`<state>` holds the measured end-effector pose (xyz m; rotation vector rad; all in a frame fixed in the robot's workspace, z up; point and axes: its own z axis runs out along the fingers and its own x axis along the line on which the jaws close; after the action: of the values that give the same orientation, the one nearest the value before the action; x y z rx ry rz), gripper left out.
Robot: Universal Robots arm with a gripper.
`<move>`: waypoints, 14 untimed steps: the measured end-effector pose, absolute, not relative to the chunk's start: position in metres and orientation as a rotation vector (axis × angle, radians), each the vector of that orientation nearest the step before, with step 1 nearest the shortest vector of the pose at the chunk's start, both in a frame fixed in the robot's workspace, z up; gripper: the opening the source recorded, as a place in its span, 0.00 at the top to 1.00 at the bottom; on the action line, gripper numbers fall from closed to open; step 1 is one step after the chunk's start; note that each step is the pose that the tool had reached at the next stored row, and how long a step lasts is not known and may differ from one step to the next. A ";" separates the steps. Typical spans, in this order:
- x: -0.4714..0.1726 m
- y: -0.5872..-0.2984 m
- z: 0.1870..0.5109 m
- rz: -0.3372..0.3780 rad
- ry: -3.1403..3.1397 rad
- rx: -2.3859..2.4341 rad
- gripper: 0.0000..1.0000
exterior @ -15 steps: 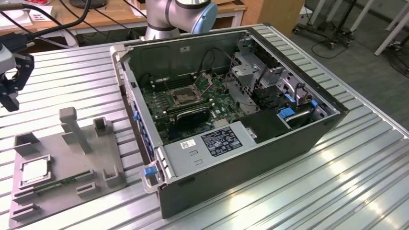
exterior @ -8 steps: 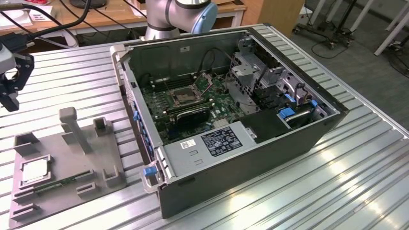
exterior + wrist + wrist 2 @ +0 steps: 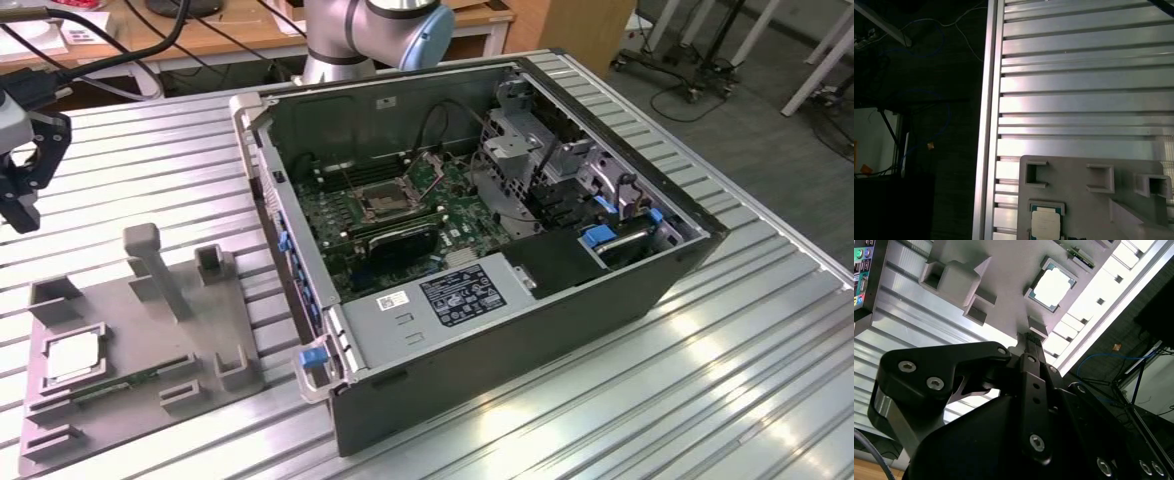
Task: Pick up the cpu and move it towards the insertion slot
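The cpu (image 3: 74, 355) is a small silvery square lying flat in a recess of the grey fixture plate (image 3: 147, 330) on the exterior view's left. It also appears in the wrist views: cpu (image 3: 1053, 287), cpu (image 3: 1046, 222). My black gripper (image 3: 16, 205) hangs above the table at the far left edge of the exterior view, beyond the plate and well above the cpu; nothing shows in it. In the second wrist view the gripper (image 3: 1030, 338) points toward the plate's edge, short of the cpu. The insertion slot (image 3: 380, 203) is a dark square socket with a metal frame on the green board inside the open computer case (image 3: 534, 330).
A narrow green circuit strip (image 3: 127, 385) lies on the plate near the cpu. Grey posts (image 3: 147, 262) stand up from the plate. The case's wall (image 3: 274, 220) rises between plate and socket. The ribbed aluminium table (image 3: 1079, 100) ends at an edge (image 3: 988, 125) close to the plate.
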<state>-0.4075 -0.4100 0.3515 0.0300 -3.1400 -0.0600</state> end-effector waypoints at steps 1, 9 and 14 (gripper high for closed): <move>-0.407 -0.410 0.352 -0.060 -3.140 0.030 0.90; -0.407 -0.410 0.351 -0.060 -3.140 0.030 0.90; -0.407 -0.410 0.348 -0.060 -3.140 0.030 0.90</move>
<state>-0.4075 -0.4100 0.3479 0.0301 -3.1400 -0.0601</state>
